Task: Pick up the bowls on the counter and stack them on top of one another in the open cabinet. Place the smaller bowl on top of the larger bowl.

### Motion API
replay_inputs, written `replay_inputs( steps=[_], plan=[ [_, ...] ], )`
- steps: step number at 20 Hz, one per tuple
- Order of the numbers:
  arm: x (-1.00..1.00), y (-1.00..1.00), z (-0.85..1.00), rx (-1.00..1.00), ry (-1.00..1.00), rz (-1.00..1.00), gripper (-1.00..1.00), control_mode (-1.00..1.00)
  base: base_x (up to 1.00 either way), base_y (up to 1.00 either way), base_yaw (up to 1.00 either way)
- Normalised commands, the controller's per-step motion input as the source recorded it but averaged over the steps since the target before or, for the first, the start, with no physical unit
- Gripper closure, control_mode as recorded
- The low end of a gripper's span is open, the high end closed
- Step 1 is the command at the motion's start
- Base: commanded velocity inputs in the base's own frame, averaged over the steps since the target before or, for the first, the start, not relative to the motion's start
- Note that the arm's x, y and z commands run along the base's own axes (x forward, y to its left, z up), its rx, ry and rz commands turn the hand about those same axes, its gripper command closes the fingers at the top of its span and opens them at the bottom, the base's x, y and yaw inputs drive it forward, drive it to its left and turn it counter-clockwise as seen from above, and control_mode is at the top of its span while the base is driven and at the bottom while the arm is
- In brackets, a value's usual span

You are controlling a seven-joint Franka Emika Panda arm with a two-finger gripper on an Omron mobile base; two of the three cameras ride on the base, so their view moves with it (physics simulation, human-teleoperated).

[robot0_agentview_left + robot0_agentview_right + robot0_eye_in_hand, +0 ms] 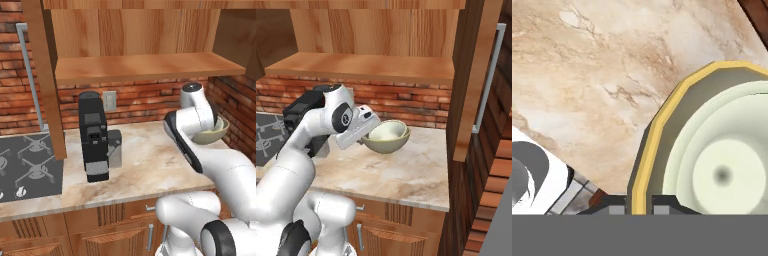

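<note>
A brick-walled kitchen corner holds a beige marbled counter (145,165) with a dark stove top (27,165) at its left end and a black coffee machine (95,135) standing near the middle. Above it hangs the open cabinet (145,67), its plank shelf bare in both base views and its door swung out with a long steel bar handle (487,75).

The gripper (639,202) is closed almost fully, its two dark fingertips pinching the near rim of the larger bowl (387,137), one tip inside the wall and one outside. The smaller bowl (732,165) sits nested inside the larger one, pale cream with a round flat bottom. In the right base view the larger bowl seems to hang just above the counter at its right end, near the wall, though whether it has truly left the stone cannot be told.

The step in hand looks like carrying the larger bowl toward the cabinet, with the smaller one riding in it. The next move calls for a rise to clear the shelf's front edge, kept level so the nested bowl does not slide, then a reach inward.
</note>
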Motion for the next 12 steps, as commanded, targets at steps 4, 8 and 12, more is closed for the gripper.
replay_inputs(
  steps=[4,8,12],
  plan=[
    [-0.56,0.21,0.50,0.00,0.00,0.20,1.00,-1.00,0.00,0.00,0.00],
    [-0.54,0.21,0.43,0.00,0.01,0.22,1.00,-1.00,0.00,0.00,0.00],
    [-0.45,0.22,0.37,0.00,0.02,0.24,1.00,-1.00,0.00,0.00,0.00]
  ],
)
